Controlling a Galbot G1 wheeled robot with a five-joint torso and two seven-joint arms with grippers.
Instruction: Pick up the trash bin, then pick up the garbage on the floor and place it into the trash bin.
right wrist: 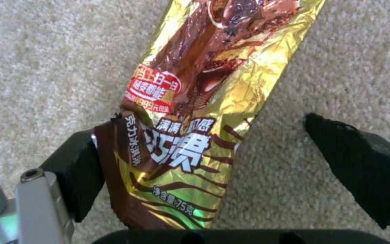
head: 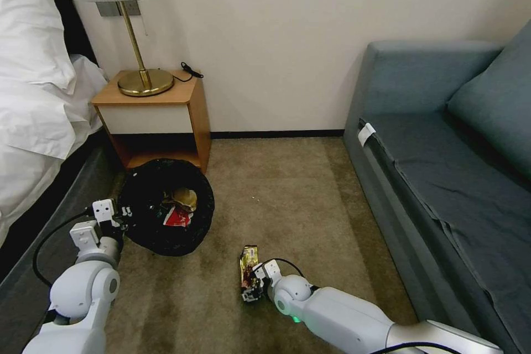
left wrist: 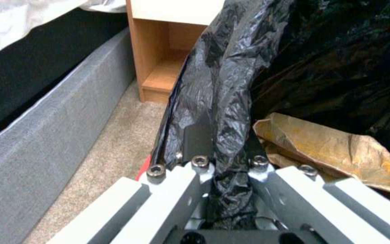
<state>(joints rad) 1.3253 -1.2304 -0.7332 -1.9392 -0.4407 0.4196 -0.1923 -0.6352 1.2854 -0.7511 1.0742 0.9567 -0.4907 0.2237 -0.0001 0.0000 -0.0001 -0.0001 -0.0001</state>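
Underfoot, beige-brown carpet [head: 287, 199] runs between a bed with white bedding [head: 33, 83] on the left and a blue-grey sofa [head: 442, 149] on the right, up to a cream wall. One wooden nightstand [head: 157, 116] stands against that wall with one brass lamp [head: 141, 74] on top.

One trash bin [head: 166, 207], its black bag [left wrist: 222, 88] folded over the rim, sits in front of the nightstand. The left gripper [head: 123, 214] is at the bin's left edge; in the left wrist view its fingers [left wrist: 198, 139] are clenched on the bag-covered rim, one inside and one outside. Inside the bin two pieces of garbage can be made out: crumpled brown paper [left wrist: 335, 149] and a red-white wrapper [head: 178, 217].

One gold-brown snack wrapper [right wrist: 195, 101] lies flat on the carpet, right of the bin and apart from it. The right gripper [head: 250, 286] is down at the wrapper's near end with its jaws spread wide. The wrapper lies between the two black pads [right wrist: 362, 166], its edge touching one pad, with bare carpet between it and the other. It is not pinched.
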